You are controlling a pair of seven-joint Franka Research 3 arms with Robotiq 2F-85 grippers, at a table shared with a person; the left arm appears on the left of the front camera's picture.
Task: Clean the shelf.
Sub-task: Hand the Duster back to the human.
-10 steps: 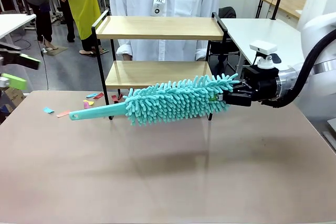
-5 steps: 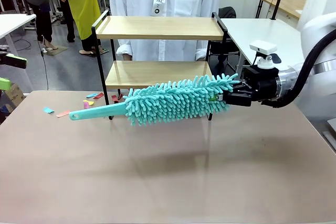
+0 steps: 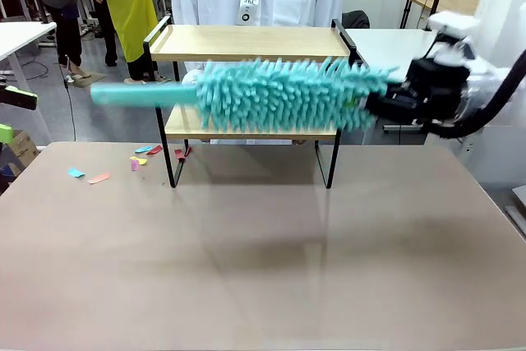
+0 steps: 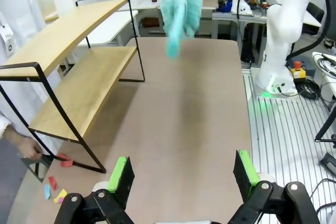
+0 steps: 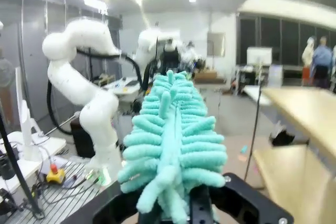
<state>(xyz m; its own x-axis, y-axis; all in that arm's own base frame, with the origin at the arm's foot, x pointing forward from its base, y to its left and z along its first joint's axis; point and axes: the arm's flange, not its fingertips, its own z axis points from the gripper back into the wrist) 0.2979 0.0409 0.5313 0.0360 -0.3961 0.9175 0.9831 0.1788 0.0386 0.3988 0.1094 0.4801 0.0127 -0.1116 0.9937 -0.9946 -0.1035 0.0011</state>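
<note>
A turquoise chenille duster point(image 3: 279, 94) with a matching turquoise handle crosses in front of the shelf point(image 3: 246, 43), whose two boards are light wood in a thin black frame. The table point(image 3: 263, 244) is a muted grey-brown. Scraps of paper point(image 3: 140, 157) at the shelf's eight o'clock are red, yellow, pink and blue. The left gripper point(image 4: 184, 177) is black with bright green pads.

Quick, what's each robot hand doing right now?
Left hand: open, holding nothing.
Right hand: closed on the fluffy teal duster, by its brush end.
</note>
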